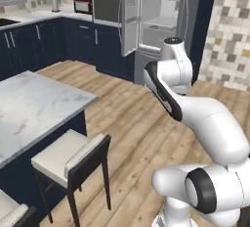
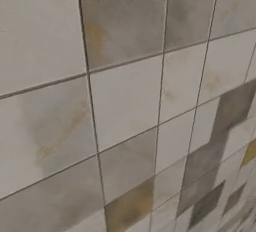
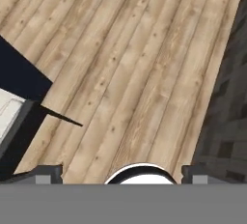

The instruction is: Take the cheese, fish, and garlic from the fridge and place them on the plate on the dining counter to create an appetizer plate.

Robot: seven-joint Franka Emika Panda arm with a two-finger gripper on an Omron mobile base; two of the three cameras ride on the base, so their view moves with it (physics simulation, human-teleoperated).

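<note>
Standing between wide-spread empty hand (image 3: 120, 172) and open fridge (image 1: 156, 15): plank floor (image 3: 125, 73); off to the left, stool (image 1: 71, 160) beside dining counter (image 1: 29, 108).

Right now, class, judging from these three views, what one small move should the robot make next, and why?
Probably drive forward toward the fridge. It stands across the wooden floor with its door already open, well beyond the arm. The tool is open, holds nothing and faces the floor, so no food can be reached yet.
</note>
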